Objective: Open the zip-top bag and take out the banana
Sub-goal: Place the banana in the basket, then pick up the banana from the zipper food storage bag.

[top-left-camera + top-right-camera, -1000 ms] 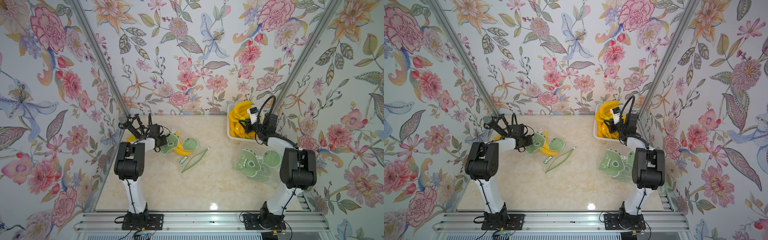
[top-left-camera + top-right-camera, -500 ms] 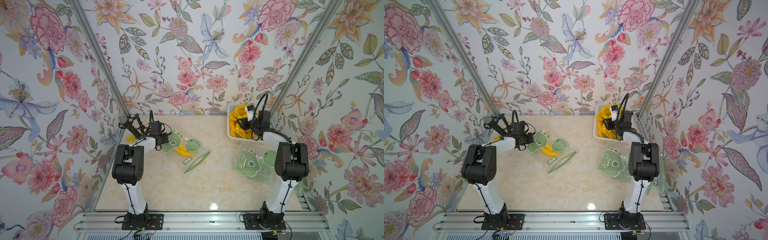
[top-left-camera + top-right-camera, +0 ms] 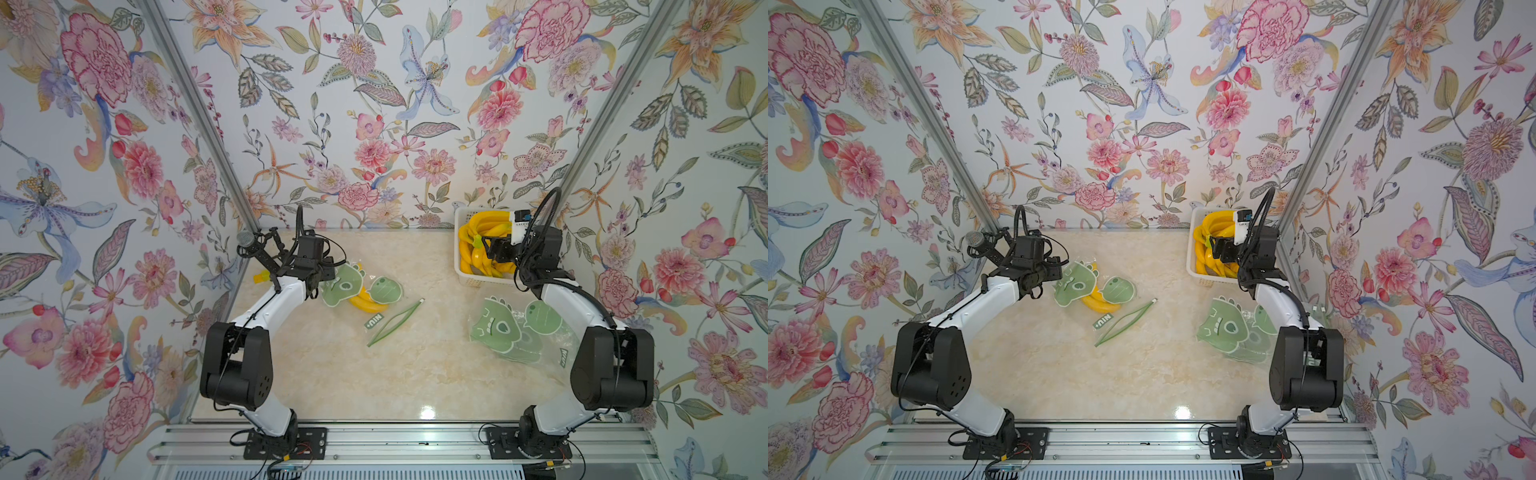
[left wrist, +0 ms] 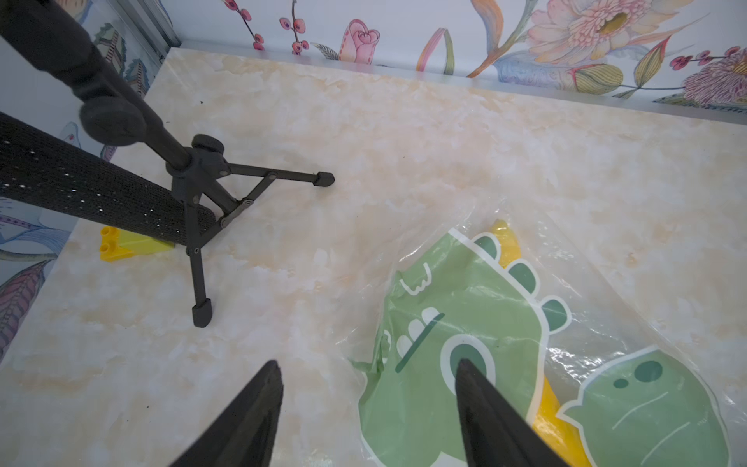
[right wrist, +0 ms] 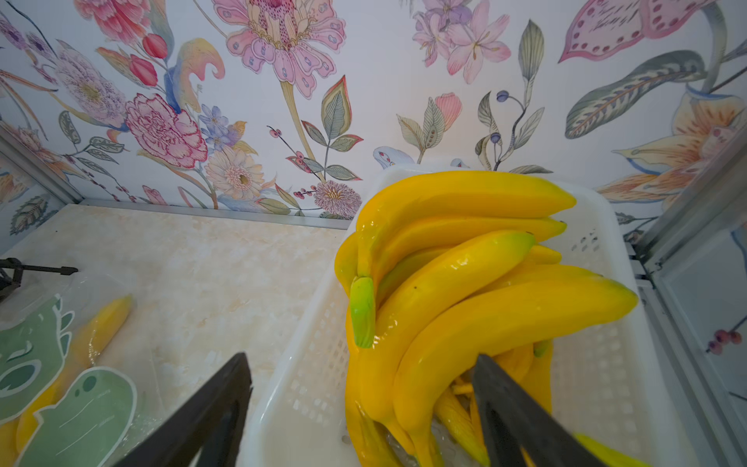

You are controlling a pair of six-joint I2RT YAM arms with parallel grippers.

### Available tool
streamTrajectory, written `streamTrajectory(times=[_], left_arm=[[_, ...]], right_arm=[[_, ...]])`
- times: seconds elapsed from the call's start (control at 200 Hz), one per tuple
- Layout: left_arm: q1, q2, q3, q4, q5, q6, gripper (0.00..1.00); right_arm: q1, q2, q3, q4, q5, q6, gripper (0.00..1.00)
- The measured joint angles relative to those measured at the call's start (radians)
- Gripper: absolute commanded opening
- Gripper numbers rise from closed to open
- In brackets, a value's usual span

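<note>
Clear zip-top bag (image 3: 343, 286), green dinosaur print, lying flat, mouth agape; yellow banana (image 3: 365, 305) inside.

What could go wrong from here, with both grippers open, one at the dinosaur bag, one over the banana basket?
The left gripper stands open with one finger over the bag and one over bare table; closing might pinch only film, leaving the banana inside.
The tripod stands close to that arm; a swing could topple it.
The right gripper hangs open over the heaped basket; it could snag the fruit.
</note>
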Motion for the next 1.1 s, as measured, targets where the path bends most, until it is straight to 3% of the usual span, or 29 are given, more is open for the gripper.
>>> streamTrajectory(times=[0.21,0.3,0.44,0.656,0.881,1.096], left_arm=[[-0.286,-0.045,0.003,-0.002,-0.046,0.066,0.71],[-0.402,-0.004,0.006,-0.007,-0.063,0.098,0.71],[-0.507,0.092,0.006,-0.02,-0.11,0.143,0.72],[-0.572,0.246,0.031,-0.069,-0.194,0.199,0.7],[-0.578,0.33,0.087,-0.122,-0.249,0.226,0.65],[-0.58,0.325,0.084,-0.137,-0.248,0.232,0.77]], right_arm=[[0.106,-0.214,-0.196,0.039,-0.008,0.115,0.85],[0.184,-0.277,-0.293,0.038,-0.002,0.141,0.85],[0.286,-0.353,-0.431,0.04,0.011,0.168,0.85],[0.378,-0.367,-0.571,0.089,0.04,0.249,0.81],[0.452,-0.282,-0.6,0.144,0.085,0.382,0.78],[0.486,-0.248,-0.604,0.18,0.124,0.438,0.78]])
